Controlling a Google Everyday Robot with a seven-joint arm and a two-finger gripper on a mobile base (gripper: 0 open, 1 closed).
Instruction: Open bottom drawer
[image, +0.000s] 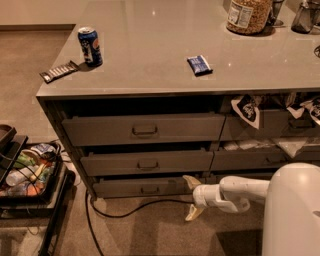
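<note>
Far left of the gripper, low on the floor, a black cart (52, 220) holding a tray of mixed bottles and packets (25, 172); up and left of the gripper on the grey counter (150, 30), a snack bar wrapper (60, 71) at the counter's left edge and, just beside it, an upright blue can (90, 46); black cable (125, 212) loops on the carpet below and left of the gripper, running under the cabinet; left stack of three grey drawers: top drawer (144, 129) tallest, middle drawer (147, 163) under it, bottom drawer (142, 187) lowest with the slimmest front and a small centred handle (150, 189), dark gap showing above its front, drawer sits just left of the gripper at about the same height; small blue packet (200, 65) lies flat on the counter well above the gripper; gripper (186, 198) low near the floor at the right end of the bottom drawer, fingers spread apart, holding nothing, upper finger (191, 181) over the drawer's right top corner, contact cannot be told, lower finger (192, 214) angled down over the carpet; white arm (235, 194) runs off to the right behind it; above and right of the gripper, right-hand drawers with black-and-white packets (247, 107) poking out; far up right, a jar (247, 15) at the counter's back
</note>
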